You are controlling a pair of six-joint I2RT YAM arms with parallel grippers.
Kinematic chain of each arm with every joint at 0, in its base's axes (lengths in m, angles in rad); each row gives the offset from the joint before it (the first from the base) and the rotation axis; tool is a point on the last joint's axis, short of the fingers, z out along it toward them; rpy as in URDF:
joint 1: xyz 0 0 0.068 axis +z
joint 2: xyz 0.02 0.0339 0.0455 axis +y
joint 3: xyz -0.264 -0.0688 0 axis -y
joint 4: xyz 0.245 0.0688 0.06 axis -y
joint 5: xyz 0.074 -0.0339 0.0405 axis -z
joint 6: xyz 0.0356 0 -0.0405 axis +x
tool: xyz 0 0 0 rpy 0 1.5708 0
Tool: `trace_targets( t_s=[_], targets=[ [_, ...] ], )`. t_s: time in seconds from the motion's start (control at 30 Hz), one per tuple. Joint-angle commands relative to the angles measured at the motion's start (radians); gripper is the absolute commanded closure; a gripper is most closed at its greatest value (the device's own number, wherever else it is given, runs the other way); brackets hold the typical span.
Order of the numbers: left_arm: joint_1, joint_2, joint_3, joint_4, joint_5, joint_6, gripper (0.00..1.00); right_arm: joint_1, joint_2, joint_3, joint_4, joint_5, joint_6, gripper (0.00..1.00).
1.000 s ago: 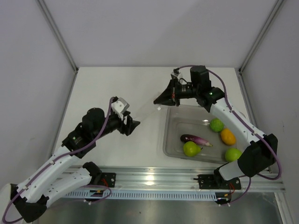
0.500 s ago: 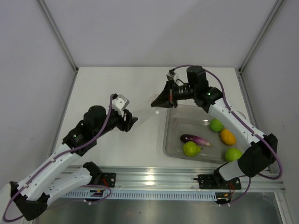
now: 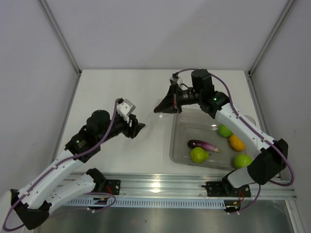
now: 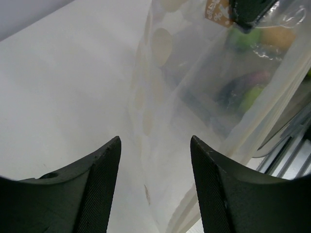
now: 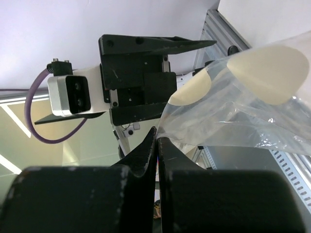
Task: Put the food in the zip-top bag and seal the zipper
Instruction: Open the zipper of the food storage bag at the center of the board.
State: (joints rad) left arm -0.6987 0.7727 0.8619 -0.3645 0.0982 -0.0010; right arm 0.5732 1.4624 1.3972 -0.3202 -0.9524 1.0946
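Note:
The clear zip-top bag (image 3: 149, 118) with pale dots hangs in the air between my two grippers. My right gripper (image 3: 157, 109) is shut on one edge of it (image 5: 158, 138). My left gripper (image 3: 140, 127) stands open, and the bag's (image 4: 160, 97) lower part reaches in between its fingers (image 4: 104, 184) without being pinched. I cannot make out the zipper. The food lies to the right: a purple eggplant (image 3: 203, 144), a yellow-green pear (image 3: 198, 155), a round green fruit (image 3: 224, 130) and an orange (image 3: 237, 142).
A rigid clear tub (image 3: 181, 127) holds the food at the right of the white table. Another green fruit (image 3: 242, 160) sits by its near right corner. An aluminium rail (image 3: 160, 184) runs along the near edge. Grey walls close in the sides and back.
My right gripper has carried the bag's edge a little left and towards me. The left gripper's jaws have narrowed slightly and it has barely shifted.

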Motion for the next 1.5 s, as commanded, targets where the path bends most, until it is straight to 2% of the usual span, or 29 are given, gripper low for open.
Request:
trace_targets(
  t_s=[0.0,0.1,0.17,0.27,0.43,0.63,0.93,1.13,1.33,1.47],
  targets=[
    [-0.008,-0.038,0.002,0.019,0.052,-0.024,0.37,-0.007,-0.024,0.031,0.041,-0.011,0.037,1.00],
    [-0.008,-0.119,-0.027,0.051,-0.030,-0.051,0.33,-0.012,-0.011,0.033,0.009,-0.002,0.022,1.00],
    [-0.008,-0.203,-0.046,0.077,-0.156,-0.073,0.30,-0.015,-0.007,0.025,-0.002,0.010,0.011,1.00],
    [-0.008,-0.291,-0.103,0.128,-0.149,-0.041,0.26,-0.013,-0.002,0.026,-0.005,0.027,0.017,1.00],
    [-0.008,-0.247,-0.077,0.061,-0.112,-0.022,0.29,-0.010,0.007,0.026,0.027,0.058,0.071,1.00],
    [-0.010,-0.250,-0.074,0.082,-0.106,-0.025,0.28,-0.001,0.021,0.034,0.053,0.073,0.148,1.00],
    [-0.019,-0.219,-0.089,0.085,-0.005,-0.019,0.30,0.005,0.044,0.065,0.072,0.092,0.206,1.00],
    [-0.033,-0.167,-0.075,0.061,-0.051,-0.004,0.30,0.016,0.046,0.091,0.081,0.093,0.226,1.00],
    [-0.035,-0.153,-0.060,0.056,-0.159,-0.014,0.30,0.051,0.030,0.100,0.067,0.096,0.214,1.00],
    [-0.035,-0.161,-0.060,0.053,-0.163,-0.019,0.31,0.065,0.015,0.103,0.043,0.098,0.196,1.00]
  ],
)
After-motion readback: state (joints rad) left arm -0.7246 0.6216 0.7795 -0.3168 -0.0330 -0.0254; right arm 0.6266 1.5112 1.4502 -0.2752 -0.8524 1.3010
